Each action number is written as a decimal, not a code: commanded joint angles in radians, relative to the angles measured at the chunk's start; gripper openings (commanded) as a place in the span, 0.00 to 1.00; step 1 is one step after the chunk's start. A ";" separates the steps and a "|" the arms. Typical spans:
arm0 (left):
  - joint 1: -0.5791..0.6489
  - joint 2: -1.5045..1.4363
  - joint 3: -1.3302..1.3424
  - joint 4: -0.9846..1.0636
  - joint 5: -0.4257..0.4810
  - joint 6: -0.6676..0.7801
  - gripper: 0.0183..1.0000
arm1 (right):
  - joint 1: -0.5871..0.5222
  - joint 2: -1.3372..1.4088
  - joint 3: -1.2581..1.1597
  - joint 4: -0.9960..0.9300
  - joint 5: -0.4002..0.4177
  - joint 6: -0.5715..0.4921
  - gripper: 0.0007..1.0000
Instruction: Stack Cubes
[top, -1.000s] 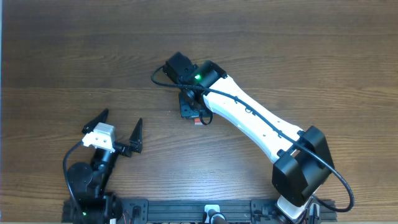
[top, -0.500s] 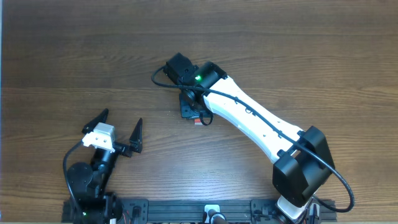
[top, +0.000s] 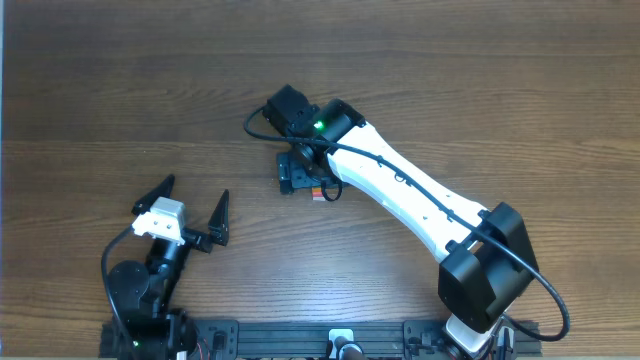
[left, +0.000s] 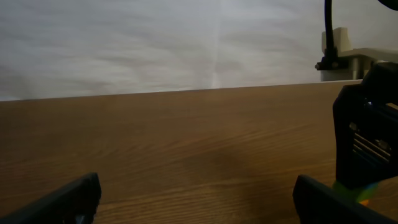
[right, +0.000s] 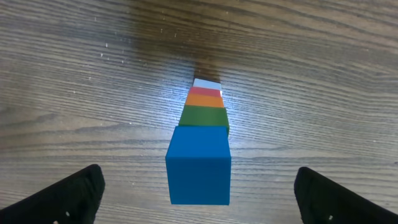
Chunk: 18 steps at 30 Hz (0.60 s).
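five cubes (right: 200, 146) stacked beneath r. gripper (right: 198, 190), jaws spread clear; l. gripper (top: 194, 190) also spread; task looks complete.

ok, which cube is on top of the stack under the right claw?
The blue cube. It sits topmost, with a whole face showing; the green cube, orange cube, red cube and white cube beneath it show only slivers.

Brown wood-grain table (top: 480, 80), pale wall (left: 155, 43) behind its far edge
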 joint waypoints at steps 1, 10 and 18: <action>0.006 -0.006 -0.006 0.002 0.010 0.014 1.00 | -0.014 -0.023 -0.010 0.031 0.011 -0.002 0.99; 0.006 -0.006 -0.006 0.002 0.010 0.014 1.00 | -0.219 -0.023 0.101 0.227 0.204 -0.153 0.99; 0.006 -0.006 -0.006 0.002 0.010 0.014 1.00 | -0.539 -0.027 0.154 0.290 0.280 -0.415 0.99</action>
